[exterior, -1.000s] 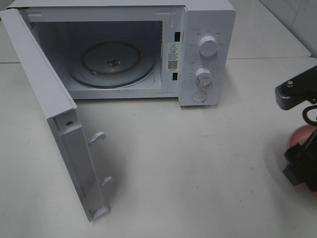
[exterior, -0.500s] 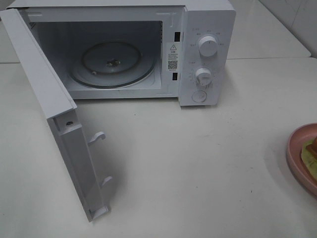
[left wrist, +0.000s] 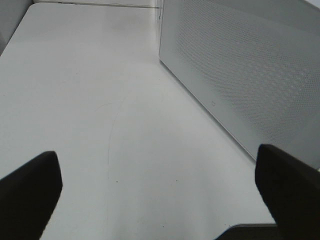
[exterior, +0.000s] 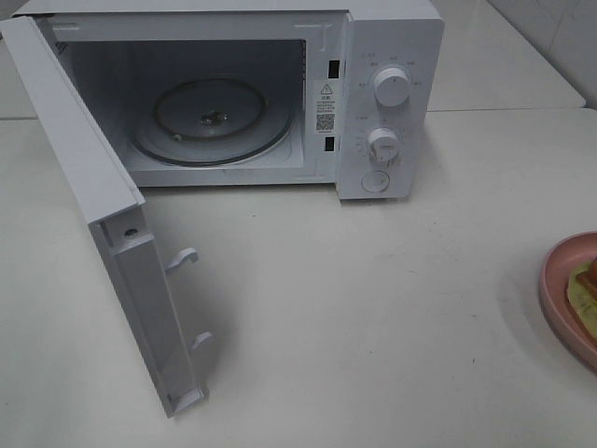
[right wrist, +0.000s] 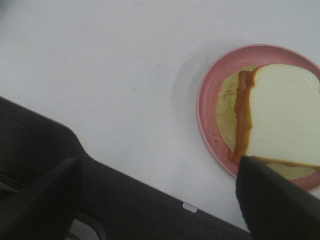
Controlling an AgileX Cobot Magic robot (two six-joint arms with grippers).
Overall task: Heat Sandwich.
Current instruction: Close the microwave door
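Note:
The sandwich (right wrist: 282,112) lies on a round pink plate (right wrist: 207,107): white bread on top, an orange-red filling and a yellowish-green layer under it. In the high view only a sliver of the sandwich (exterior: 586,285) and plate (exterior: 558,280) shows at the right edge. My right gripper (right wrist: 160,200) hangs above the table's edge beside the plate, open, with nothing between its fingers; one fingertip (right wrist: 275,200) overlaps the plate's rim in the picture. My left gripper (left wrist: 160,195) is open over bare table, next to the microwave's perforated side (left wrist: 240,65). Neither gripper shows in the high view.
The white microwave (exterior: 387,56) stands at the back with its door (exterior: 84,159) swung wide open toward the front left. Its glass turntable (exterior: 210,117) carries nothing. The table's front edge and a dark area (right wrist: 125,200) beyond it run under the right gripper.
The right arm, which covered the plate at the right edge a second ago, has drawn out of the high view. The plate and sandwich now show there.

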